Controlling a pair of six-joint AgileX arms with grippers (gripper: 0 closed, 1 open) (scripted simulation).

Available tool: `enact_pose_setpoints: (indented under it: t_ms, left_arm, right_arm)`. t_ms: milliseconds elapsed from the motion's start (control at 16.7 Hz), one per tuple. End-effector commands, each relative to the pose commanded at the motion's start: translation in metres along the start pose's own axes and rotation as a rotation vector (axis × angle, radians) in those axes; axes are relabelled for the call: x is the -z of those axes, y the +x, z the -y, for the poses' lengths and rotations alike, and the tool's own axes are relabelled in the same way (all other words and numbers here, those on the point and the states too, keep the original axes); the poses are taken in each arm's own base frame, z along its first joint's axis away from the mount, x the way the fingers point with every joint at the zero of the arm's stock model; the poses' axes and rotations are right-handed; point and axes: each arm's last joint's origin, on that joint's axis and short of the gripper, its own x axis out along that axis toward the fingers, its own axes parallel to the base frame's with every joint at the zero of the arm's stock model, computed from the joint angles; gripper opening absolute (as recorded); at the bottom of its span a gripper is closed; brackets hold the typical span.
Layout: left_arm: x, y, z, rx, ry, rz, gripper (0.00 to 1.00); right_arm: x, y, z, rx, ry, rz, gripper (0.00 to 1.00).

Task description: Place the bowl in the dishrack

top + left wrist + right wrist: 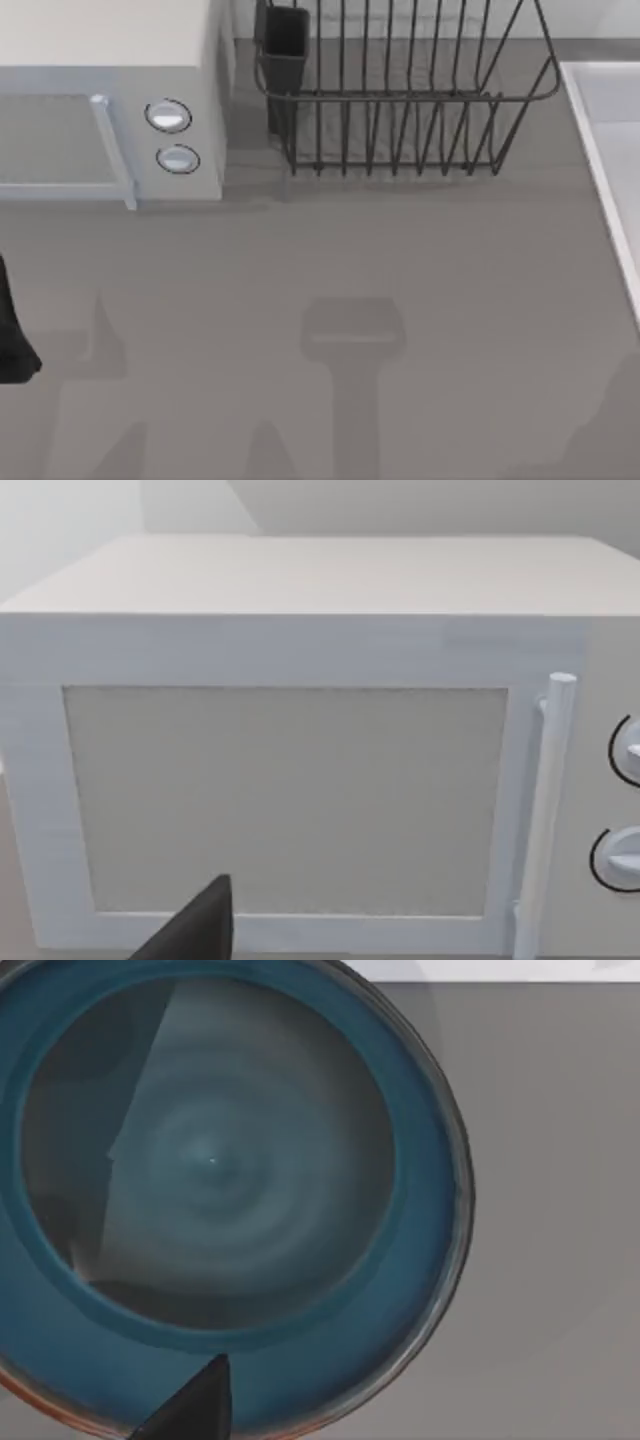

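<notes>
The bowl (215,1175) lies right under my right wrist camera on the grey table, dark teal-blue inside with a thin reddish-brown rim. A dark tip of my right gripper (192,1406) hangs over the bowl's rim. The dishrack (400,90), dark grey wire with upright tines and a dark utensil cup (285,45) at its left corner, stands at the back middle of the table. My left gripper (195,928) faces the microwave door, and my left arm (12,340) sits at the table's left edge.
A white microwave (110,100) with two round knobs (168,116) and a bar handle (545,810) stands at the back left, just left of the rack. A pale sunken sink basin lines the right edge.
</notes>
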Motion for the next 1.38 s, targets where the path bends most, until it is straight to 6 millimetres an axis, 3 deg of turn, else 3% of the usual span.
enact_pose_setpoints:
  t_ms: [180, 540, 1080, 1380]
  left_arm:
    - [0.0, 0.0, 0.0, 0.0, 0.0, 0.0, 1.0]
    - [0.0, 0.0, 0.0, 0.0, 0.0, 0.0, 1.0]
    - [0.0, 0.0, 0.0, 0.0, 0.0, 0.0, 1.0]
    - [0.0, 0.0, 0.0, 0.0, 0.0, 0.0, 1.0]
  right_arm:
    - [-0.004, 0.003, 0.009, -0.027, 0.001, -0.036, 1.0]
    - [-0.004, 0.007, 0.008, -0.027, -0.001, -0.036, 1.0]
    - [-0.002, 0.097, 0.007, -0.025, 0.001, -0.032, 1.0]
    - [-0.001, 0.103, 0.006, -0.027, 0.001, -0.036, 1.0]
